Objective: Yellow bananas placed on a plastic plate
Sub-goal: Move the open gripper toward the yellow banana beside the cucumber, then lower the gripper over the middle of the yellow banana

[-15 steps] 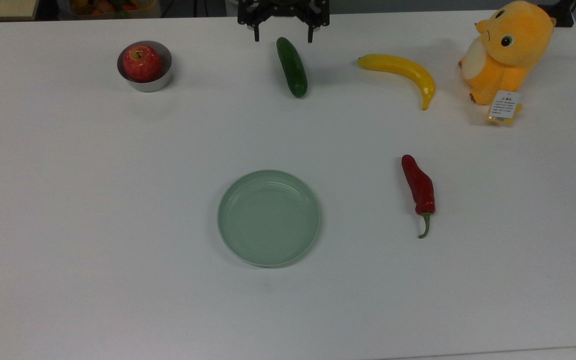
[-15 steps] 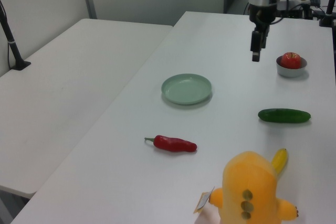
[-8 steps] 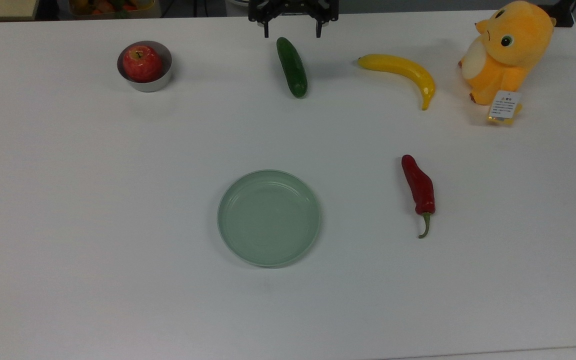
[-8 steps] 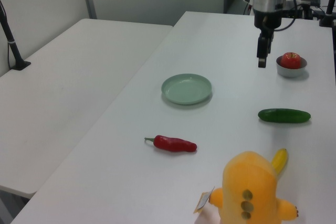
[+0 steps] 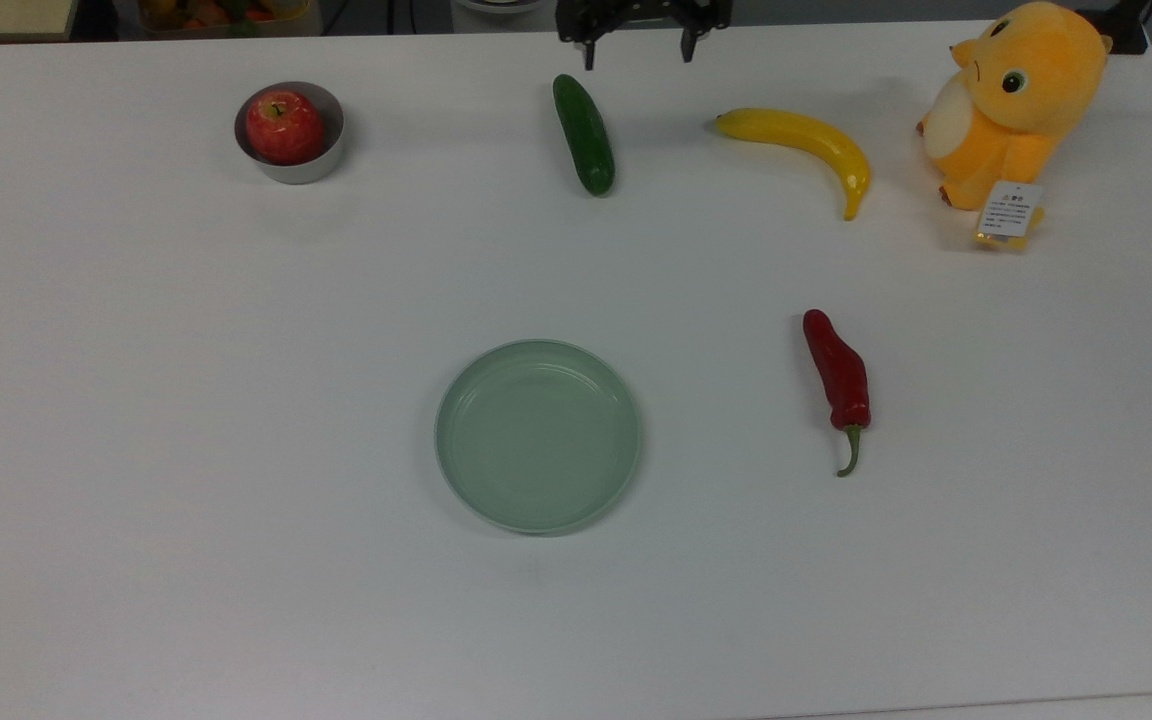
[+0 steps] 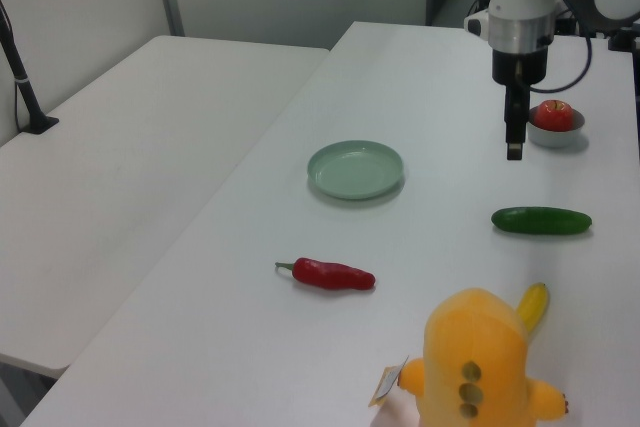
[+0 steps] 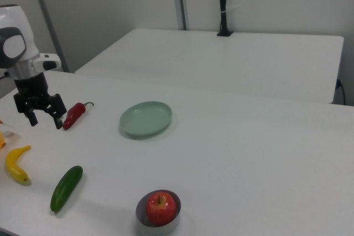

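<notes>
The black 2-finger gripper (image 5: 636, 45) hangs above the far edge of the white table (image 5: 236, 500), its fingers spread wide and empty, as the top view and right view (image 7: 43, 119) both show. That spread suits a first approach: nothing is gripped, and the pickup has not begun.

The long, curved, bright-yellow banana (image 5: 802, 148) lies flat on the table, a little toward the top view's right of the gripper and slightly nearer the camera, well apart from it. Its long axis runs from upper left to lower right in the top view, the blunt end facing the gripper's side and the tapered pointed tip aimed down toward the top view's bottom right, near the orange plush toy (image 5: 1016, 105). In the right view the banana (image 7: 16, 165) lies below and just left of the gripper.

The dark green cucumber (image 5: 584, 133) lies almost under the gripper, just to the top view's left, its length running roughly toward the camera. The round, shallow, mint-green plastic plate (image 5: 538, 435) stands bare, far from the gripper toward the table's middle. The red chili pepper (image 5: 838, 380) lies between the banana's region and the plate's level, off to the top view's right. A red apple (image 5: 283, 125) sits in a small metal bowl (image 5: 326, 160), well to the top view's left of the gripper.

To grasp well, I judge the fingers should close across the banana's narrow width, near its middle.
</notes>
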